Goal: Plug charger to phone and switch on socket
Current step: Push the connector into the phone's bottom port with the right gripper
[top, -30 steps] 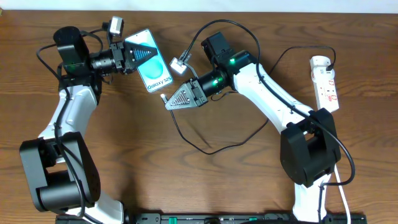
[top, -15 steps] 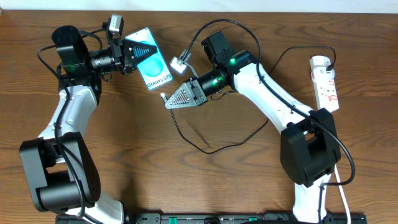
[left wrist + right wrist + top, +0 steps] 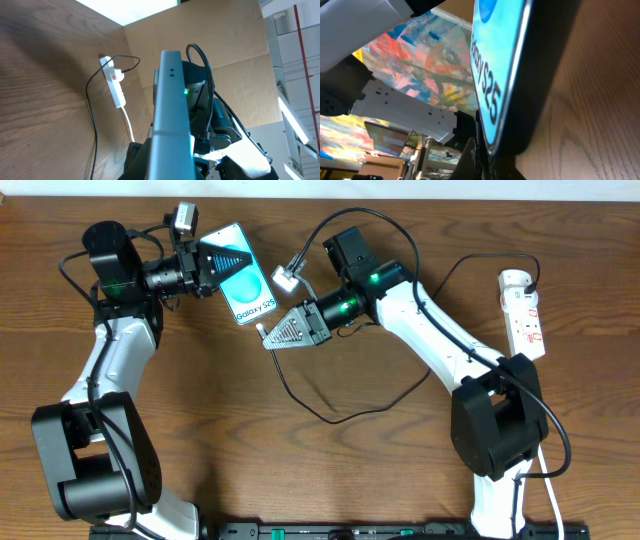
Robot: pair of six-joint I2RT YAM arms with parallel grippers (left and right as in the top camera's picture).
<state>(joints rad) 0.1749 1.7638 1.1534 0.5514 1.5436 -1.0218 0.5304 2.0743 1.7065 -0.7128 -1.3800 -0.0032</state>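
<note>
The phone (image 3: 252, 298) with its blue screen is at the back left, and my left gripper (image 3: 218, 266) is shut on its top end. In the left wrist view the phone (image 3: 170, 110) shows edge-on as a grey bar. My right gripper (image 3: 270, 338) is shut on the plug end of the charger, with the tip right at the phone's lower end. The black charger cable (image 3: 330, 420) loops over the table towards the white socket (image 3: 524, 310) at the far right. In the right wrist view the phone's lower end (image 3: 495, 75) fills the frame just above the fingers (image 3: 485, 160).
The socket (image 3: 114, 85) with its red switch, a black cable and its white cord (image 3: 127, 125) lie on the wood in the left wrist view. A small white camera (image 3: 285, 278) hangs on the right arm. Both arm bases stand at the front.
My right gripper has moved a little back with the plug, closer to the phone's lower end. The left gripper and phone have barely shifted.
</note>
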